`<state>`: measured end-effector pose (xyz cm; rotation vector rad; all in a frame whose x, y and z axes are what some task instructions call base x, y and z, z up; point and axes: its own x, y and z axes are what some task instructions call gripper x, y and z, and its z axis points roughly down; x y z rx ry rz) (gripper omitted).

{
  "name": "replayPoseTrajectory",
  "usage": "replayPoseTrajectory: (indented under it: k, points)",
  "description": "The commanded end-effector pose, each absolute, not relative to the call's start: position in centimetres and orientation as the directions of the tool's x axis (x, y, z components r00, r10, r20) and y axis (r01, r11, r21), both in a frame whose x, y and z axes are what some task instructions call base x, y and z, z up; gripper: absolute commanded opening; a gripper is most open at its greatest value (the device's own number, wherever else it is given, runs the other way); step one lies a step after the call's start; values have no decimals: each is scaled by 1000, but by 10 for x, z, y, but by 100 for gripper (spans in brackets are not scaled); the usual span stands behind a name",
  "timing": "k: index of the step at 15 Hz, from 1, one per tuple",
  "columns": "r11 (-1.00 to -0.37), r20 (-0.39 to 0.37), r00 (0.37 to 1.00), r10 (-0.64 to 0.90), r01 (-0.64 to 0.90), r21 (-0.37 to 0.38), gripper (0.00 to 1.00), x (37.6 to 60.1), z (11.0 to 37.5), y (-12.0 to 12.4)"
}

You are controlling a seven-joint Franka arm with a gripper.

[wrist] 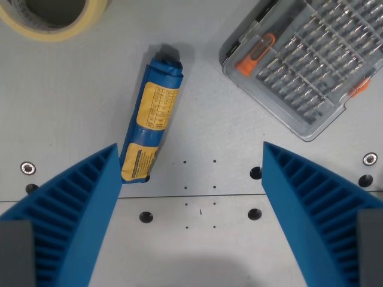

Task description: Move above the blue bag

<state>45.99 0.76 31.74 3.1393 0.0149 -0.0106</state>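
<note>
Blue bag (152, 116) just beside the left finger (78, 209) of the wide-open, empty hand (191, 173).

My gripper (191, 197) hangs spread wide, its two blue ribbed fingers (78, 209) rising from the lower left and lower right corners of the frame. Their tips point toward the middle, well apart, and nothing sits between them or touches either one.
</note>
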Motion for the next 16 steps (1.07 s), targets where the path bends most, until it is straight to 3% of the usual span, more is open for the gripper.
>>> replayPoseTrajectory:
  k: [1,16]
  points:
    - [-1000,-3,1000,9,9,2,100,460,319,8]
    - [-997,30,996,-81,-81,2,100,455,303,13]
